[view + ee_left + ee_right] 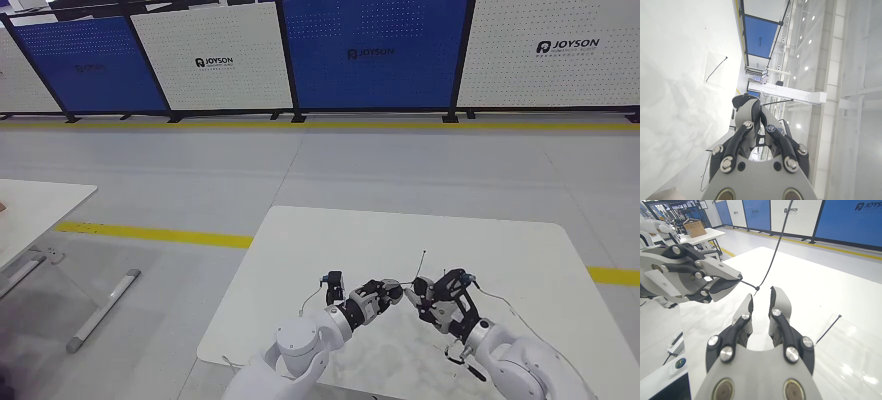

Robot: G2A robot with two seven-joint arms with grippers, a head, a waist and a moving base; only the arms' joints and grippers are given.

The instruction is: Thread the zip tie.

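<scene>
Above the table [810, 279], left gripper [739, 278] pinches zip tie [757, 288]; right gripper [761, 294] gapes empty. Closing off-centre could (perhaps) knock it loose.

Blue and white partition panels [375, 55], grey floor [200, 170], yellow line [150, 235], possibly ceiling lights [806, 68]

The left tool [739, 280] and its raised tie [772, 256] stand just before the right tool [761, 292]'s parted jaws. Free worktop [810, 285] lies beyond, a spare tie [828, 328] aside.

Black zip tie [774, 253] held in the air, strap slanting upward from its head.
</scene>
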